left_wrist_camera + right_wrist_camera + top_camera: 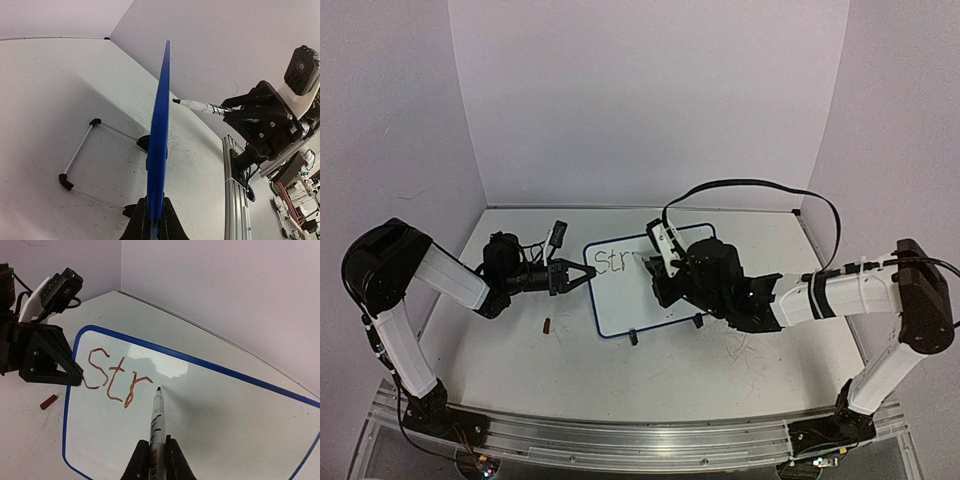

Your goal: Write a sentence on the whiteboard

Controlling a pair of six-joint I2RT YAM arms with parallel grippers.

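Whiteboard (620, 305) propped on its feet, mid-table. Sentence (115, 377) reads only "Str". Left gripper (582, 273) pinches the board's left rim, presumably to steady it. Right gripper (152, 460) pinches the marker (157, 417), its tip just right of the "r", placed for the next letter.

We see the whiteboard (210, 415) smooth and glossy, catching soft reflections, with a shiny blue plastic-looking rim (159, 125). We find the table (45, 100) matt white and finely scratched. The marker (157, 422) has a glossy plastic barrel. The left gripper (75, 376) looks matt black plastic, the rail (234, 200) brushed metal.
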